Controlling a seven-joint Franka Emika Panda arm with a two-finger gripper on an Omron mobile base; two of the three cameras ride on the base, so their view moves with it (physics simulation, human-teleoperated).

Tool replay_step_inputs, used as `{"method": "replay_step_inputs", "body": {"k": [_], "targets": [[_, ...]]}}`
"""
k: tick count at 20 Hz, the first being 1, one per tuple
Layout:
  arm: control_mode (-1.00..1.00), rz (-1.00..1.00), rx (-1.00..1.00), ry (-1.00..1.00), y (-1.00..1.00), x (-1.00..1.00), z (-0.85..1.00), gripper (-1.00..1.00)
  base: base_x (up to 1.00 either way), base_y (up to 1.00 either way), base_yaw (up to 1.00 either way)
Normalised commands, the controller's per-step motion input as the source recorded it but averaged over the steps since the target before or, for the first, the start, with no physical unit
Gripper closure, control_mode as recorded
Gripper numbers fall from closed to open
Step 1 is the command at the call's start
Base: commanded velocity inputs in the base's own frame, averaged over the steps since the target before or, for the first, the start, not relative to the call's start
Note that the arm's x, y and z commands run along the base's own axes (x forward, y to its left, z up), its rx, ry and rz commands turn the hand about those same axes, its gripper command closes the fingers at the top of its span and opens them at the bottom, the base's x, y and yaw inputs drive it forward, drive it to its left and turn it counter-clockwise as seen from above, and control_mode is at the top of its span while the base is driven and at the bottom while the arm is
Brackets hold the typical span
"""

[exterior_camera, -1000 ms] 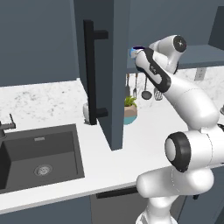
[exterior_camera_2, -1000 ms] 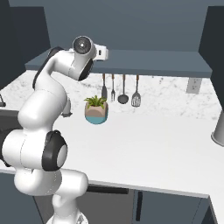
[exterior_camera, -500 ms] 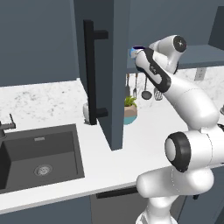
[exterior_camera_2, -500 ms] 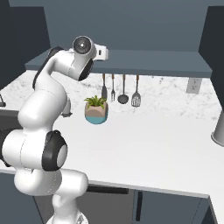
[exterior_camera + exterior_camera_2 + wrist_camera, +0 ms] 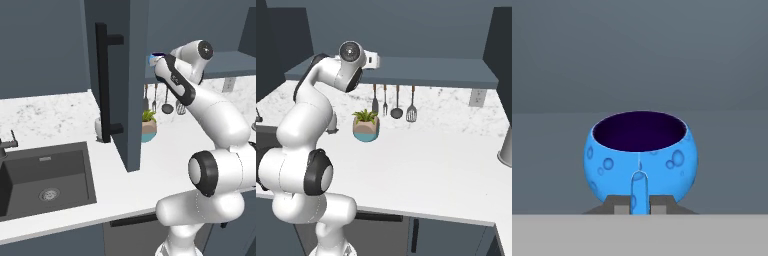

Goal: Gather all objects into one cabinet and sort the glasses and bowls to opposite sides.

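Observation:
A small round blue bowl [image 5: 641, 155] with a dark inside stands upright on the flat grey shelf [image 5: 557, 150] of the cabinet. My gripper [image 5: 639, 189] is shut on its handle; one fingertip shows on each side of it. In the left base view a sliver of the blue bowl [image 5: 153, 59] peeks past the edge of the open slate cabinet door [image 5: 125, 100], right at my gripper [image 5: 157, 62]. The door carries a long black bar handle [image 5: 103, 85]. The glasses and the other bowl are out of view.
A potted plant [image 5: 366, 126] stands on the white counter below the shelf [image 5: 426, 71], with several utensils [image 5: 393, 102] hanging on the wall behind it. The sink [image 5: 42, 175] lies at the left. A grey vessel [image 5: 505, 150] sits at the counter's far right.
The gripper has gone from open to shut on the blue bowl's handle. The arm and the base views have not visibly shifted.

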Motion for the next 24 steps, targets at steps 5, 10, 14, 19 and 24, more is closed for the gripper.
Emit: {"method": "replay_step_inputs", "body": {"k": [5,10,14,19,24], "targets": [[-1.0,0.0,0.0,-0.01,0.0,-0.23,0.01,1.0,0.0,0.0,0.0],[-1.0,-0.01,0.0,0.0,-0.25,-0.9,0.01,1.0,0.0,0.0,0.0],[-1.0,0.0,0.0,0.0,-0.4,-0.76,0.13,1.0,0.0,0.0,0.0],[-1.0,0.0,0.0,0.02,-0.37,-0.78,0.17,1.0,0.0,0.0,0.0],[-1.0,0.0,0.0,0.0,-0.04,-0.96,0.14,1.0,0.0,0.0,0.0]]}}
